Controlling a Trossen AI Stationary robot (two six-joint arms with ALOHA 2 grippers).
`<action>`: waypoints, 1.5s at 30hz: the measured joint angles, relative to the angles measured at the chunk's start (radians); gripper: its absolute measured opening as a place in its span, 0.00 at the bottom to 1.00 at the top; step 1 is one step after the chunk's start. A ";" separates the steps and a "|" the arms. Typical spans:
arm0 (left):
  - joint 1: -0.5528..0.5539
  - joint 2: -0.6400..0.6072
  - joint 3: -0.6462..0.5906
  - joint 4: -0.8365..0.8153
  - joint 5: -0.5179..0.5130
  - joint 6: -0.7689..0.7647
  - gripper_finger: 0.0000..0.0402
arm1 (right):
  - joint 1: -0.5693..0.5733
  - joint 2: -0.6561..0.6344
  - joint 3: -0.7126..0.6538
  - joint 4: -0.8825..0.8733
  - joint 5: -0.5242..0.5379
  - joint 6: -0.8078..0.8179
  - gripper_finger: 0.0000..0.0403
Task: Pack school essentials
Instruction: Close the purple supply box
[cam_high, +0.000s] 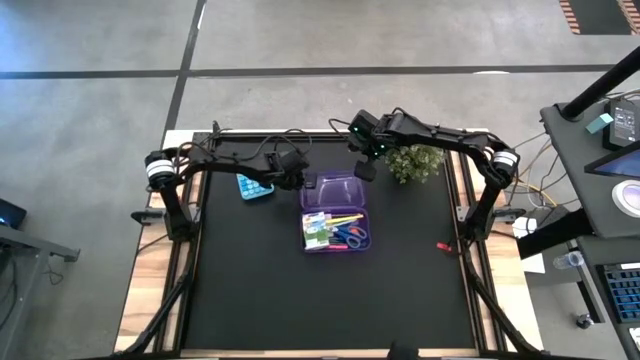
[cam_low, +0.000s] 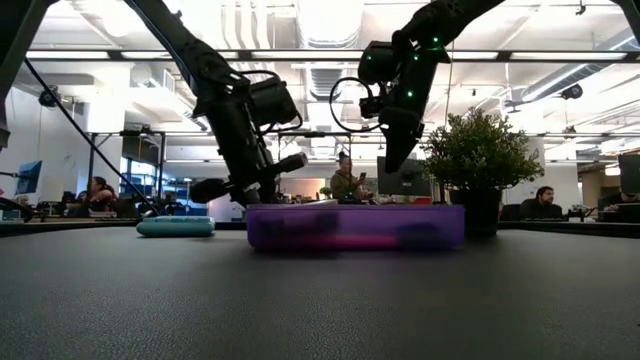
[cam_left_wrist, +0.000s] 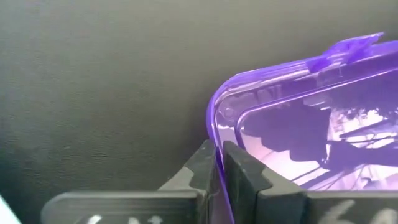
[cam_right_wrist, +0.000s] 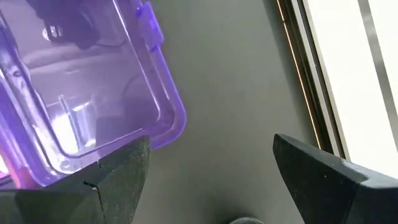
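Observation:
A clear purple box (cam_high: 336, 229) stands mid-table, also seen in the low view (cam_low: 355, 226). It holds blue-handled scissors (cam_high: 351, 237), a green-and-white packet (cam_high: 317, 232) and slim pens (cam_high: 346, 218). Its hinged lid (cam_high: 337, 188) lies open on the far side. My left gripper (cam_high: 302, 181) is shut on the lid's left rim, low by the table (cam_low: 262, 192). My right gripper (cam_high: 366, 167) is open and empty, hanging above the lid's right side (cam_low: 393, 150), next to the potted plant (cam_high: 414, 161). My left gripper pinches the lid's thin rim (cam_left_wrist: 219, 134) between its two fingers (cam_left_wrist: 239, 163), near the lid's left corner. The fingers point steeply down at the table. The lid lies open and low beyond the box; whether it rests on the table I cannot tell.
A teal flat object (cam_high: 255, 187) lies on the mat left of the lid. A small red thing (cam_high: 443, 246) lies near the right edge. The plant stands at the far right. The near half of the black mat (cam_high: 330, 300) is bare.

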 joint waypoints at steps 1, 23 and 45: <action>-0.001 0.000 0.000 0.001 0.001 0.000 0.03 | 0.000 0.000 0.000 0.000 0.000 -0.001 0.81; -0.009 0.001 -0.010 0.002 -0.015 0.027 0.02 | 0.000 0.000 0.000 -0.003 0.000 0.000 0.81; -0.125 -0.081 0.005 0.254 -0.195 0.463 0.00 | -0.011 -0.019 0.005 -0.018 -0.117 0.035 0.81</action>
